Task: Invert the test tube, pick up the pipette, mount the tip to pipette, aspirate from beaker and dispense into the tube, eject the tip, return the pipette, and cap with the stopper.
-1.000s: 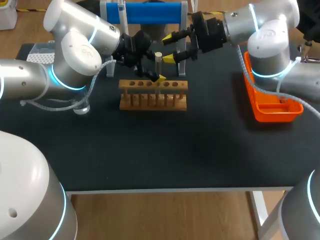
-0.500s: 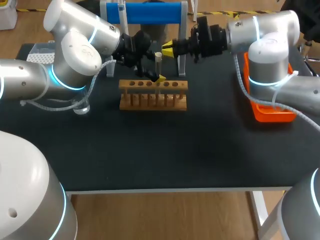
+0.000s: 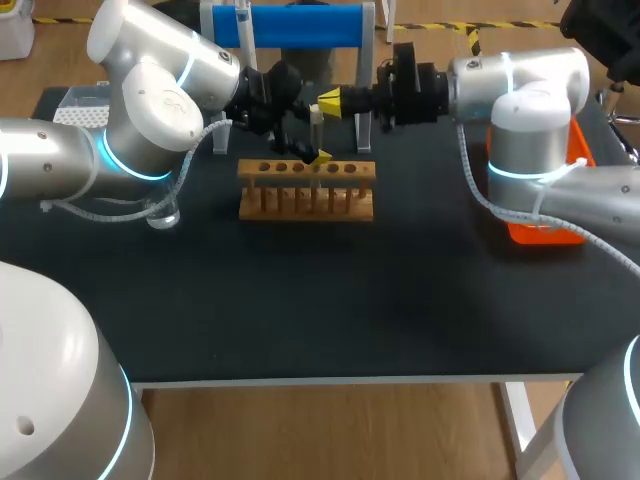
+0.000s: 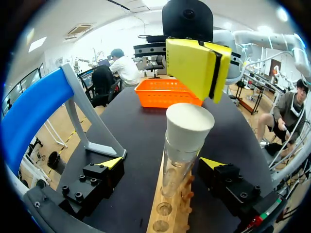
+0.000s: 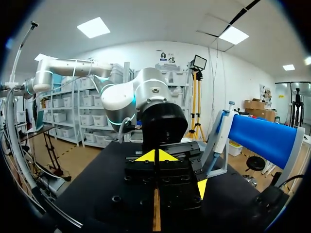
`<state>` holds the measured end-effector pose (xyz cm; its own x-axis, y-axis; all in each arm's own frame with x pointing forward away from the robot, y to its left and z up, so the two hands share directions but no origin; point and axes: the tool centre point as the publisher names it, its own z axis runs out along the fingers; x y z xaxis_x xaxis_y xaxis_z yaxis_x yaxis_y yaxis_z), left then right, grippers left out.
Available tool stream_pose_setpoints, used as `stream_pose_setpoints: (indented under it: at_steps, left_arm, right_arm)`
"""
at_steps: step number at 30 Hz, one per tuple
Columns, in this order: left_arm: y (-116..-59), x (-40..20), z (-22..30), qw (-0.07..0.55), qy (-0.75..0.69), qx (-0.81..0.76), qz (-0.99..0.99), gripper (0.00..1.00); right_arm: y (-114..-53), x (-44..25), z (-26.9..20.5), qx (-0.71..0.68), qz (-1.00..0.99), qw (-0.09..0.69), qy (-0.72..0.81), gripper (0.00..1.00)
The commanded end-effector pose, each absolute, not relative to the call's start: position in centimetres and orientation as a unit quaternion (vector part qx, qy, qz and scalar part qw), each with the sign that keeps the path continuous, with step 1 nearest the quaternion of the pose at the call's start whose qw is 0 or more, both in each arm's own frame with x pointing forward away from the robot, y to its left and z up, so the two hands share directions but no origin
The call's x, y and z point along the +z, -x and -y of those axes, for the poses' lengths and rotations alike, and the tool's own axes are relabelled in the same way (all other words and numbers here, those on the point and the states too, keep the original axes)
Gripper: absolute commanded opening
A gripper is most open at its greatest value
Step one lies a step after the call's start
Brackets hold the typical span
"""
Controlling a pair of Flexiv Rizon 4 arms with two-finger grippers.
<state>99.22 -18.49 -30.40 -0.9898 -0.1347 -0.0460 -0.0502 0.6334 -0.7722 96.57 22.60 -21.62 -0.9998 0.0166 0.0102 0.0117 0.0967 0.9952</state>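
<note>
Sliding in from 3 o'clock, the right gripper (image 3: 328, 101) has covered the last gap to the tube within the second. Its fingers, spread at first, are now pressed tip to tip with nothing between them, and that arm now hides more of the orange tray (image 3: 530, 232). The left arm and the wooden rack (image 3: 306, 190) have not shifted. The test tube (image 4: 176, 165) stands upright in the rack at about 12 o'clock of the table's middle, with the white stopper (image 4: 189, 124) seated in its mouth. In the head view the closed yellow tips sit just at 3 o'clock of the stopper. From the left wrist they hang just above and behind it, and whether they touch it cannot be told. The left gripper (image 4: 163, 164) straddles the tube low down, its fingers (image 4: 104, 177) wide with a gap on each side of the glass. The blue-barred stand (image 3: 295, 25) is at 12 o'clock of the rack, and the tray at 3 o'clock.
</note>
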Motion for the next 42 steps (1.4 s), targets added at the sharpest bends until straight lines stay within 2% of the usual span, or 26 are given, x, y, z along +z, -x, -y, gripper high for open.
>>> stream_pose_setpoints:
  at_steps: [1,24,42]
  left_arm:
    - [-99.2,-30.4,18.5,0.049,0.051,-0.425,-0.903,1.0]
    - [-99.2,-30.4,18.5,0.049,0.051,-0.425,-0.903,1.0]
    - [-99.2,-30.4,18.5,0.049,0.051,-0.425,-0.903,1.0]
  right_arm:
    - [-96.8,-22.0,-23.0,0.681,-0.732,-0.003,-0.012,0.0]
    - [-97.5,-22.7,-24.1,0.703,-0.709,-0.026,-0.038,0.0]
    - [-97.9,-23.7,-24.1,0.636,-0.77,-0.037,-0.043,0.0]
